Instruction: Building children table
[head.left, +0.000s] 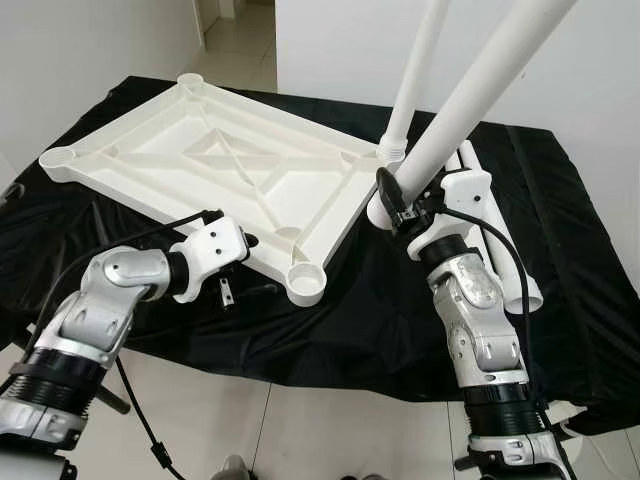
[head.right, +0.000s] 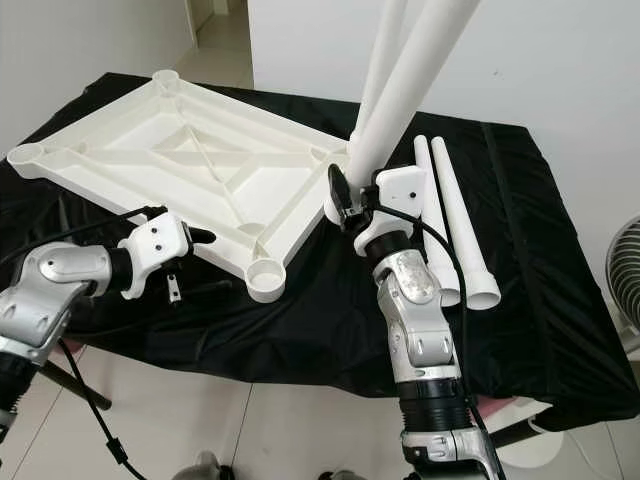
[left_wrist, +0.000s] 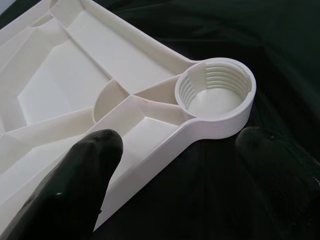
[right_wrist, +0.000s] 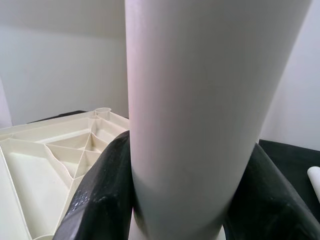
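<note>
Tabletop: the upturned white ribbed plastic tabletop is laid on a black cloth.
Right gripper: clamped around a white plastic tube leg, held tilted.
Left gripper: parted astride the tabletop's edge near a threaded corner socket.
Spare legs: laid on the cloth.

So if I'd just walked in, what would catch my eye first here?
Probably the big white tabletop lying upside down on the black cloth, one leg already standing in a corner. Next, the right gripper, shut on a second leg, while the left gripper straddles the tabletop's near edge.
</note>
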